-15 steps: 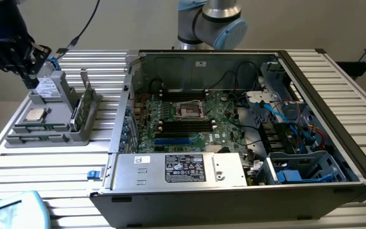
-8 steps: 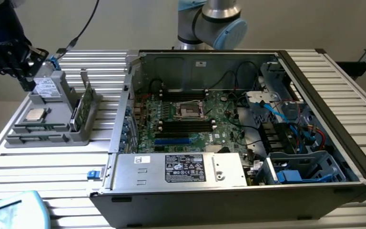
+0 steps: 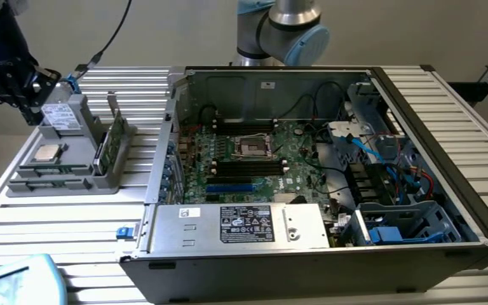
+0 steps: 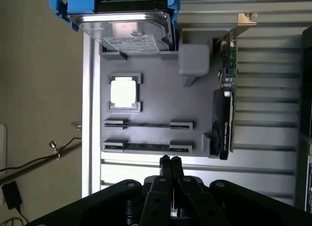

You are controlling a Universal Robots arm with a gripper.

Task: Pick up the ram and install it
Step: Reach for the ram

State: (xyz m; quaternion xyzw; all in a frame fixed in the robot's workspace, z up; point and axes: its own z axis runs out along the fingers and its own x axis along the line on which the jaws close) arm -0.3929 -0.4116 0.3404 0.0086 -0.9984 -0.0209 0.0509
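The ram (image 4: 146, 147) is hard to make out. In the wrist view it is only a thin dark-green strip lying on edge in the slot of the grey tray (image 4: 156, 97) nearest the claw, between two small clips, and its chips cannot be told apart. The neighbouring slot shows just a fine line, and I cannot tell whether it holds a stick. At the tray's far end a silver drive (image 4: 129, 33) with blue clips is cut off by the frame edge. A square processor chip (image 4: 123, 92) sits between the drive and the slots, and a graphics card (image 4: 224, 114) stands on edge along one side.

In the exterior view the arm (image 3: 282, 28) is cropped at the top edge, and the wrist section runs out of frame at the exterior view's left. The claw (image 4: 170, 161) hangs above the slatted counter (image 3: 58, 241) just beside the tray's slot side, apart from the ram, clenched fingertip to fingertip on nothing. The open computer case (image 3: 312, 165) lies well apart, toward the exterior view's right.
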